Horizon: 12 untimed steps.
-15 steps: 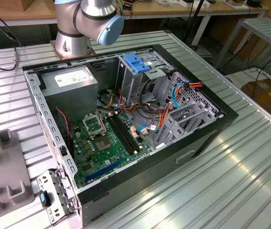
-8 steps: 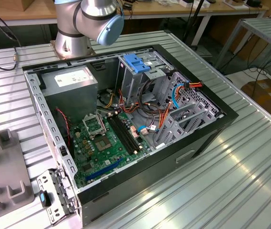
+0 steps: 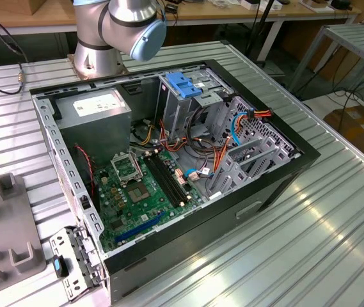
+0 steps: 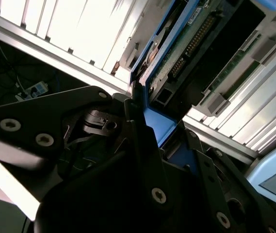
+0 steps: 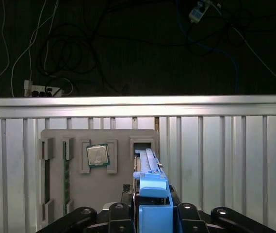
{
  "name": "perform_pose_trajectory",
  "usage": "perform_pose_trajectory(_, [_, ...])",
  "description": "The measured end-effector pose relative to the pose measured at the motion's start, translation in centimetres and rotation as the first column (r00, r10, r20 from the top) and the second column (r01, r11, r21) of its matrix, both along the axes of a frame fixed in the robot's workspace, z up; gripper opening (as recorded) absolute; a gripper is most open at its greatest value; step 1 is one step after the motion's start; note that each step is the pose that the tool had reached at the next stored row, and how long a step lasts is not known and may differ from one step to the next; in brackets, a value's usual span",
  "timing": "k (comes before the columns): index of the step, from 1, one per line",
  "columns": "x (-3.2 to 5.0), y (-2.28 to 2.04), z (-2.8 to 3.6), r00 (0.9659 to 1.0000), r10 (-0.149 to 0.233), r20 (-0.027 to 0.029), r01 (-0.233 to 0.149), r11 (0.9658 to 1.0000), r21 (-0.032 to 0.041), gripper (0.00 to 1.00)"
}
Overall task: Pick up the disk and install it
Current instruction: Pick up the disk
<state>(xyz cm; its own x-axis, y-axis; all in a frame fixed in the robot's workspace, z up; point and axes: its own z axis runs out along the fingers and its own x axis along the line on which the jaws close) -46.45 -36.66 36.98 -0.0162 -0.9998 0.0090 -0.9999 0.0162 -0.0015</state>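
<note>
The disk (image 5: pixel 149 165) hangs on edge in my gripper above a grey holder tray (image 5: pixel 121 191), its blue side rail facing up. My gripper (image 5: pixel 153 213) straddles its near end, with a black finger pressed against each side of the rail. In the second wrist view the disk (image 4: pixel 181 48) shows its green circuit board and blue rail, with the gripper (image 4: pixel 159 119) closed around its end. The open computer case (image 3: pixel 284 169) lies on the table, and its metal drive cage (image 3: pixel 188 109) carries a blue latch (image 3: pixel 185 83) on top.
The tray holds a processor chip (image 5: pixel 98 155) and memory sticks (image 5: pixel 66 179). Part of the grey tray (image 3: pixel 9 249) lies at the exterior view's left. Inside the case are a grey power supply (image 3: pixel 95 105), the motherboard (image 3: pixel 140 188) and cables. The arm's base (image 3: pixel 114 32) stands behind the case.
</note>
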Motion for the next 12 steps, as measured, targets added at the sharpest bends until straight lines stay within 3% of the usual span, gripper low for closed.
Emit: perform_pose_trajectory(12, [-0.01, 0.0, 1.47, 1.0, 0.0, 0.0009, 0.0, 1.0, 0.0003, 0.37])
